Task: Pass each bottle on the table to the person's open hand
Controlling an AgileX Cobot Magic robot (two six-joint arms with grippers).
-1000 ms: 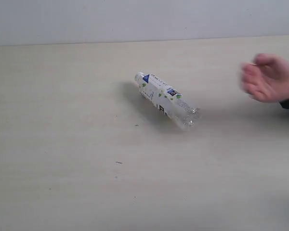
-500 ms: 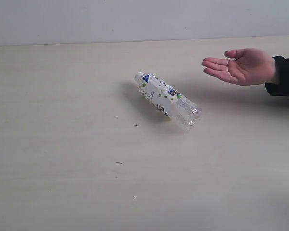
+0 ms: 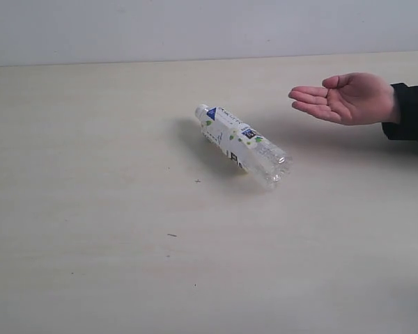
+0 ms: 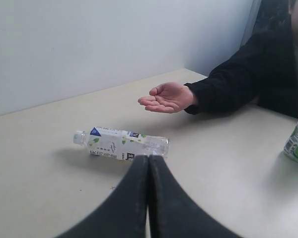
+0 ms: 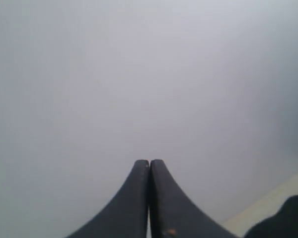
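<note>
Your left gripper (image 4: 149,157) and right gripper (image 5: 149,161) sit clenched, empty; the bottle (image 3: 241,145) lies sideways mid-way across the table (image 3: 90,243), toward its far edge; open wide first, grip across the label, then carry it to the open hand (image 3: 341,99) near the right edge.

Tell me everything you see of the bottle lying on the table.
The bottle is clear plastic with a white cap and a white label printed with green leaves and a blue patch. It lies on its side on the table, cap pointing away from the open hand. Nothing else touches it.
</note>
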